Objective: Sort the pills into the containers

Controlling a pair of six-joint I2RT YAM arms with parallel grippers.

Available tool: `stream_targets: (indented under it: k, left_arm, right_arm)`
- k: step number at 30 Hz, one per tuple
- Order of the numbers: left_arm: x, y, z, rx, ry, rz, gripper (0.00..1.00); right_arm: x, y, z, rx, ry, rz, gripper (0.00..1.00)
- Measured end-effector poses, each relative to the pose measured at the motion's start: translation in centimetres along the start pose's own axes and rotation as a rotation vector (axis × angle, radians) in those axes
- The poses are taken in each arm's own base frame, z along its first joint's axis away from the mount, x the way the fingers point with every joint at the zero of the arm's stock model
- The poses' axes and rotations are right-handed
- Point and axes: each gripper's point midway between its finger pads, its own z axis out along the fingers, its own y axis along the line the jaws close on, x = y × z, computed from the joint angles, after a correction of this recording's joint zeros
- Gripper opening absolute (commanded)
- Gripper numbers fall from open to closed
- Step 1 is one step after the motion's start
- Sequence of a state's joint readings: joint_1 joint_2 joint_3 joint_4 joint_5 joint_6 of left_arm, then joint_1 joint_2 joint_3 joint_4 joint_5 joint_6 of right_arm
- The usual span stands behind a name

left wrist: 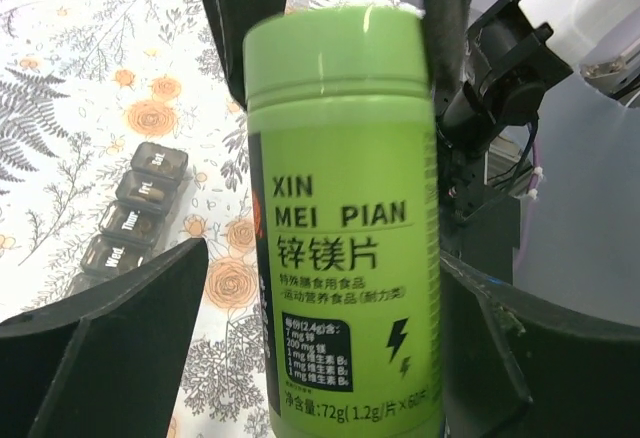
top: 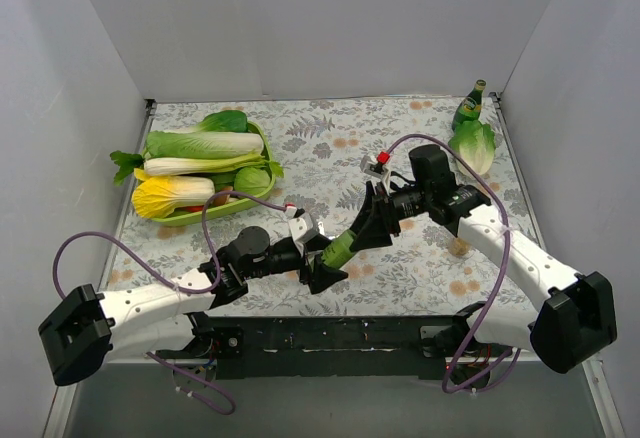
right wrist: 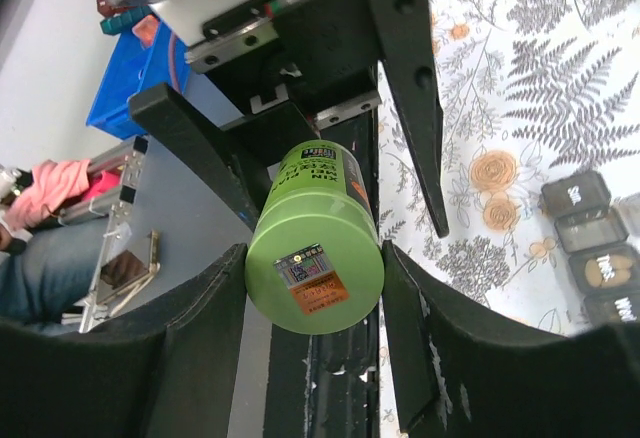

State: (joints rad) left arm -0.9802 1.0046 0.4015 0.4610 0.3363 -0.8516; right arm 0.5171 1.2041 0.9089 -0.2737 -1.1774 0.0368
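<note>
A lime-green pill bottle [top: 338,248] with black print hangs tilted above the flowered tablecloth between both grippers. My right gripper [top: 366,226] is shut on its cap; in the right wrist view both fingers [right wrist: 205,308] press the cap of the bottle [right wrist: 315,278]. My left gripper [top: 324,258] is open around the lower body of the bottle [left wrist: 340,218]. Tablecloth shows in the gap beside its left finger [left wrist: 120,338]. The containers [left wrist: 135,213], a dark grey strip of lidded compartments, lie on the cloth below the bottle and also show as containers [right wrist: 590,248] at the right edge. No loose pills are visible.
A green tray [top: 262,143] of cabbages sits at the back left. A green glass bottle [top: 470,103] and a lettuce [top: 475,143] stand at the back right. White walls enclose three sides of the table. A black bar [top: 320,338] runs along the near edge.
</note>
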Motion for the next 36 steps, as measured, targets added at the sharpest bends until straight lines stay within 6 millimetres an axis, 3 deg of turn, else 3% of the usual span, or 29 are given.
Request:
stream_targets:
  k: [7, 15, 19, 20, 22, 23, 24, 32, 35, 36]
  left_arm:
    - [0.8, -0.3, -0.6, 0.006, 0.043, -0.017, 0.97]
    - [0.6, -0.3, -0.1, 0.001, 0.053, -0.05, 0.92]
    - [-0.3, -0.1, 0.7, -0.006, 0.04, -0.062, 0.72]
    - [-0.5, -0.1, 0.8, -0.007, 0.038, -0.066, 0.57]
    - [-0.7, -0.1, 1.0, -0.006, 0.037, -0.073, 0.35]
    - [-0.7, -0.2, 1.1, 0.0, 0.04, -0.076, 0.07]
    - [-0.7, -0.2, 1.1, 0.001, 0.041, -0.072, 0.0]
    - [-0.8, -0.5, 0.8, 0.005, 0.041, -0.074, 0.0]
    - [-0.3, -1.4, 0.2, 0.046, 0.055, -0.064, 0.0]
    - [-0.1, -1.9, 0.0, 0.068, 0.063, -0.061, 0.0]
  right_arm:
    - [-1.0, 0.6, 0.0, -0.019, 0.002, -0.093, 0.02]
    - [-0.8, 0.3, 0.0, -0.008, 0.007, -0.09, 0.01]
    - [-0.7, 0.1, 0.0, 0.001, 0.008, -0.087, 0.01]
    - [-0.7, 0.0, 0.0, 0.005, 0.008, -0.086, 0.01]
    - [-0.7, -0.1, 0.0, 0.012, 0.008, -0.087, 0.01]
    - [-0.7, -0.3, 0.0, 0.021, 0.007, -0.09, 0.01]
    - [-0.8, -0.3, 0.0, 0.022, 0.007, -0.088, 0.01]
    - [-0.5, 0.1, 0.1, -0.004, 0.013, -0.126, 0.01]
    - [0.4, 1.3, 0.5, -0.065, 0.062, -0.283, 0.02]
    - [0.8, 1.7, 0.6, -0.082, 0.096, -0.41, 0.03]
